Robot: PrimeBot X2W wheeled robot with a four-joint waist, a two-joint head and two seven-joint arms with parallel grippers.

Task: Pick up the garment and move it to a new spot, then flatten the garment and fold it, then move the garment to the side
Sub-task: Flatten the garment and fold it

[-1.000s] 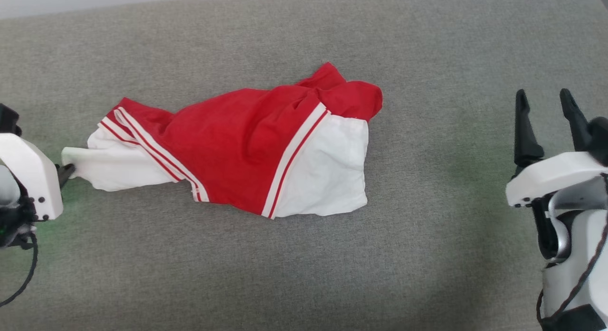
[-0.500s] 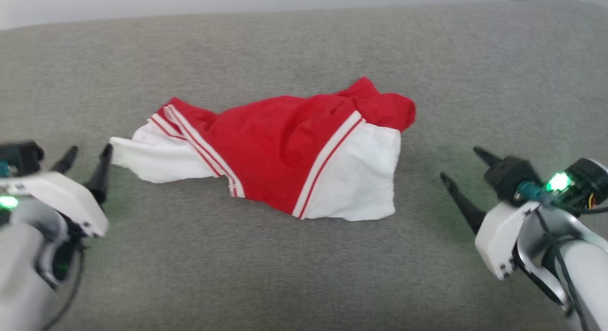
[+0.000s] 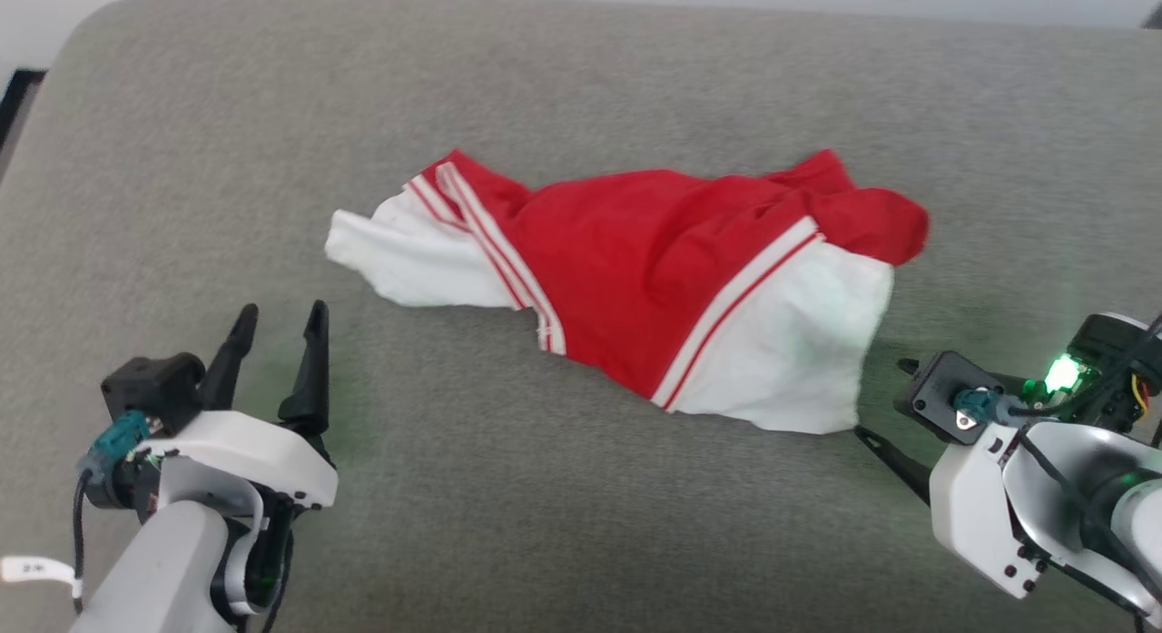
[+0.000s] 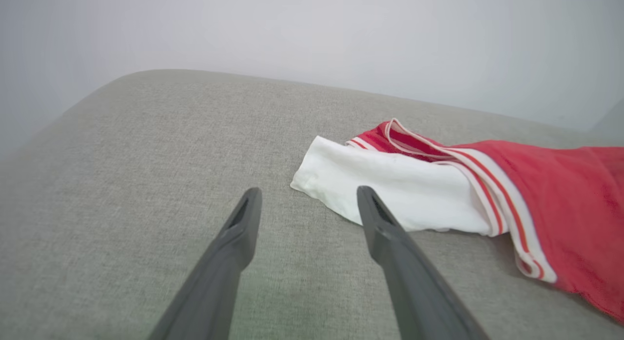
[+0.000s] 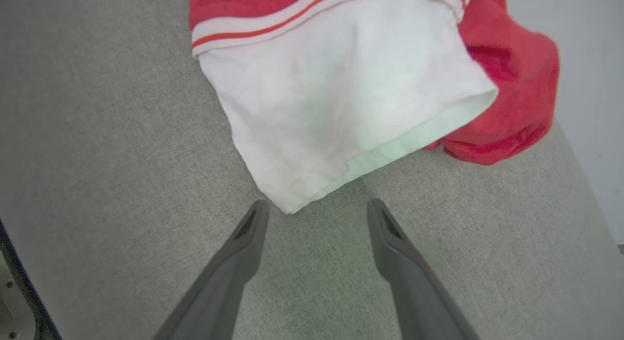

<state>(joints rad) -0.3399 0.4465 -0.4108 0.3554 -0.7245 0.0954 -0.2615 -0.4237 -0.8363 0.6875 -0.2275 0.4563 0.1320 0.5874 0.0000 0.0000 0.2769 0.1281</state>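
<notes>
The garment (image 3: 654,261), a red shirt with white sleeves and red-white striped trim, lies crumpled on the grey padded surface (image 3: 545,524). My left gripper (image 3: 281,311) stands open and empty, a short way in front of the garment's left white sleeve (image 3: 399,261). In the left wrist view the left gripper (image 4: 309,191) points just past that sleeve (image 4: 390,193), apart from it. My right gripper (image 3: 879,399) is open beside the right white sleeve (image 3: 790,351). In the right wrist view the right gripper (image 5: 317,203) has its tips just short of the sleeve's corner (image 5: 292,203).
The grey surface has a rounded far-left corner (image 3: 82,34) with pale wall behind. It carries on to the right beyond the red bunched cloth (image 5: 516,96). A dark frame edge (image 5: 19,291) shows at the right wrist view's lower left.
My left gripper let go of the left white sleeve, opened and drew back. The right gripper swung low toward the right sleeve. The head camera shifted, so the garment sits further right.
</notes>
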